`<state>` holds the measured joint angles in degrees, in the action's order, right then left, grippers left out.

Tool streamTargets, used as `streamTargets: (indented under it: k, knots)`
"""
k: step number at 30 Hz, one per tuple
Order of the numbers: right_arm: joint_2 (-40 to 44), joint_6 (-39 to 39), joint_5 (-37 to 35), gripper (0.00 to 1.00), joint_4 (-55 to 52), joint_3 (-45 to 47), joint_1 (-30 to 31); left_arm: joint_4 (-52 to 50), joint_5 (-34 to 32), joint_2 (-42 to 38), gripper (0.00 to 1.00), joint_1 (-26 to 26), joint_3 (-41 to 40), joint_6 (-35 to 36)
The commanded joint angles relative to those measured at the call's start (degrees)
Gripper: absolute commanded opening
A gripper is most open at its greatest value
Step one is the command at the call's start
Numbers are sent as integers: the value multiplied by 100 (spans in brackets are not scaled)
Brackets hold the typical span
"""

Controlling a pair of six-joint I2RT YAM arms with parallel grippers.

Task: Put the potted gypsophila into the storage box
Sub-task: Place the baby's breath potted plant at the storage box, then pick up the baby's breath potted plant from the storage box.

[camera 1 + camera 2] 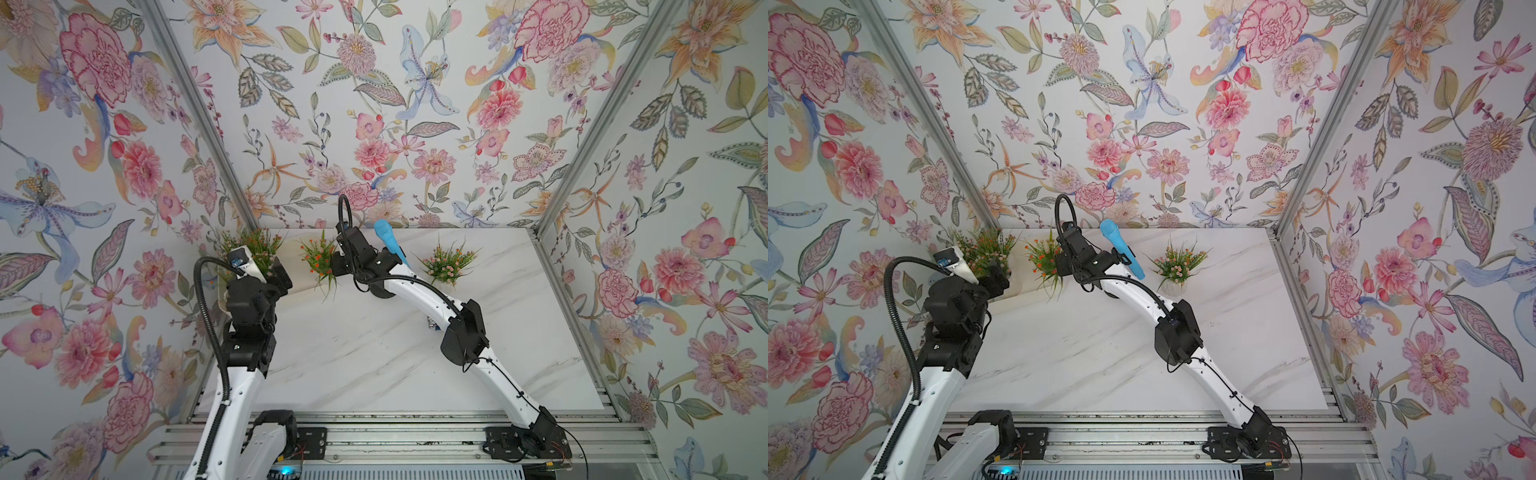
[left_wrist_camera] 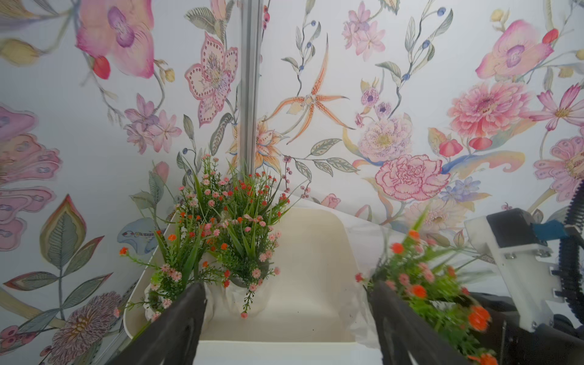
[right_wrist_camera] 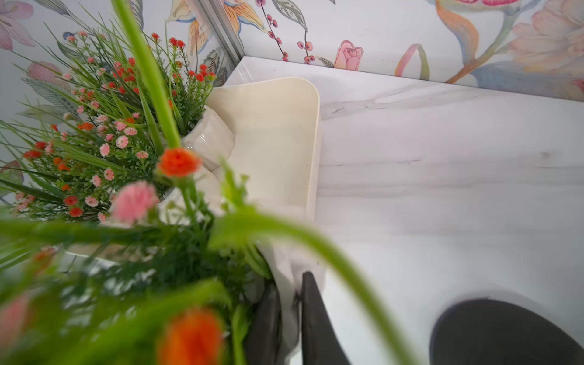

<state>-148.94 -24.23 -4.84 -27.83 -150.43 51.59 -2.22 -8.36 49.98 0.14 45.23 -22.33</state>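
The cream storage box lies in the table's far left corner. Several potted gypsophila stand bunched at its left end. My left gripper hangs open over the box's bare floor, nothing between its fingers. My right gripper is shut on the white pot wall of one orange-flowered potted gypsophila at the box's right end. Another potted gypsophila stands on the table further right.
The marble table runs to flowered walls at the back and both sides. Metal corner posts stand at the far corners. The two arms' wrists sit close together beside the box.
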Motion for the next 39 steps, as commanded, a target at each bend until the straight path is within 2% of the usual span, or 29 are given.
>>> streamTargets:
  k: [1,4,8,13,18,27,35,39]
  knots:
    - [-84,-23,256,13,879,-344,-7,-671,669,451,84,139,495,169]
    - [190,38,92,13,686,-8,-40,-1237,855,780,84,231,905,443]
    - [486,23,198,12,525,690,-127,-1183,1081,843,84,364,843,481]
    - [268,-14,346,10,331,607,-158,-971,1445,982,84,452,559,128]
    - [182,-29,404,12,331,519,-138,-1051,2098,1445,83,464,496,-79]
    - [-43,-69,703,13,340,349,-133,-25,3206,2789,77,479,668,-793]
    - [-100,-107,791,14,358,343,-176,34,3356,3203,76,471,1149,-1050]
    - [-100,-101,814,15,366,348,-186,-293,3322,3303,75,478,1479,-1059]
